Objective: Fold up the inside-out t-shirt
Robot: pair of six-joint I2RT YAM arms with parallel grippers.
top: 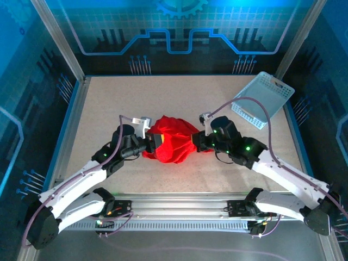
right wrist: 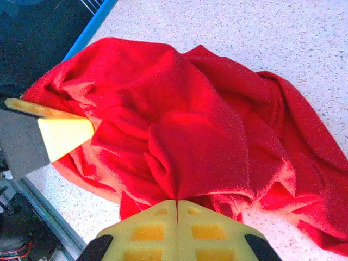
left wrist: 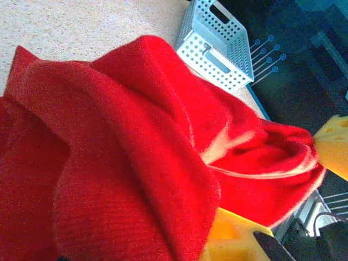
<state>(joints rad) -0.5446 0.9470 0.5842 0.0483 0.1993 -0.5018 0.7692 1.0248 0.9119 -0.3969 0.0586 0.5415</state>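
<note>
On speckled table, soft crumpled red t-shirt bunches.

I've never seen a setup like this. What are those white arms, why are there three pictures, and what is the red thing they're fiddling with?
Those are two robot arms bolted at the near edge of a table. One picture comes from a camera fixed above and behind them; the other two come from small cameras on each wrist, looking along that arm's yellow fingers. The red thing is a t-shirt, bunched in a heap mid-table. The left pincer meets it from one side and the right pincer from the other. In the right wrist picture the fingers are pressed together, pinching a fold of the cloth. The left pincer is shut on the shirt too, its fingers mostly buried in fabric. A light blue mesh basket sits at the far right corner, apart from the shirt.
</note>
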